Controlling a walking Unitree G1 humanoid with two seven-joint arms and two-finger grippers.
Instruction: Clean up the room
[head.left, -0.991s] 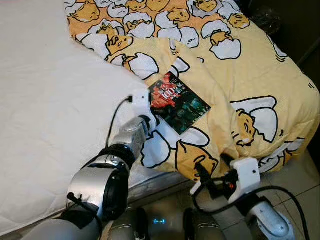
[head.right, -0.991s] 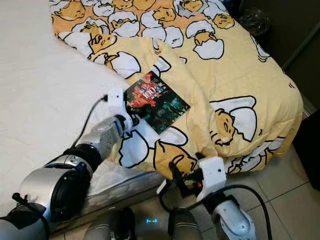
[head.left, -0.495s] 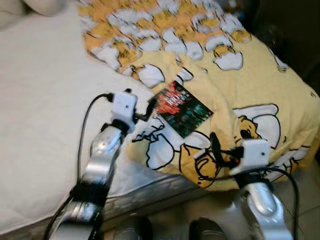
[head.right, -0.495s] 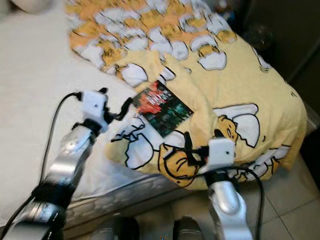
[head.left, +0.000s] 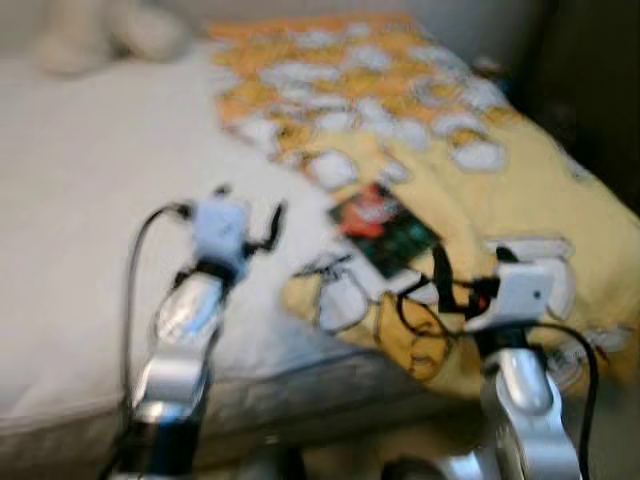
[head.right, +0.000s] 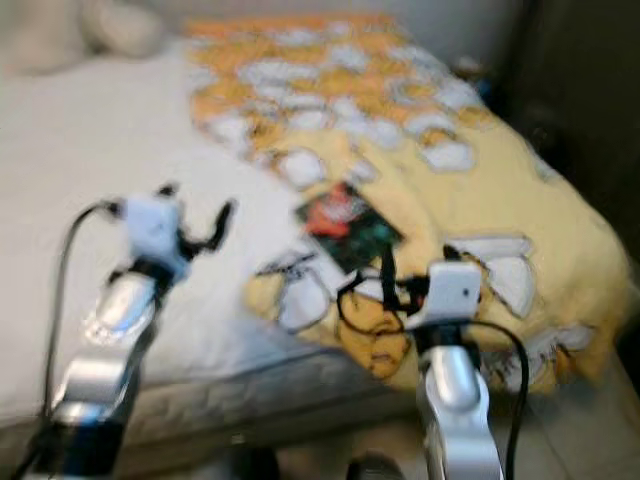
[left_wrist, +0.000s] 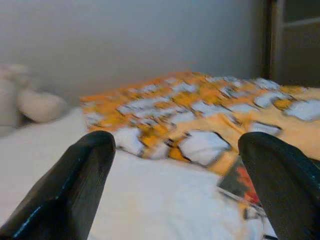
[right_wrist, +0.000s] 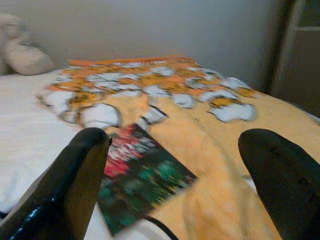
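- Head views blurred; both arms raised over the near edge of the white-sheeted bed (head.left: 90, 250).
- Thin dark booklet with red and green cover (head.left: 385, 228) lies flat on the yellow egg-print quilt (head.left: 520, 190), near the quilt's left edge, nothing holding it.
- Left gripper (head.left: 250, 222) hangs over bare white sheet, left of the booklet and apart from it; jaws spread wide, empty (left wrist view).
- Right gripper (right_wrist: 175, 190) just near-side of the booklet, jaws spread wide, empty, booklet showing between the fingers (right_wrist: 75, 175).
- Cream plush toy (left_wrist: 25, 100) at far left of bed.
- Step, as I judge: drawing back and up from the booklet.
- Next move likely: bring one gripper down to a booklet edge, get a finger under it on soft quilt, then close.
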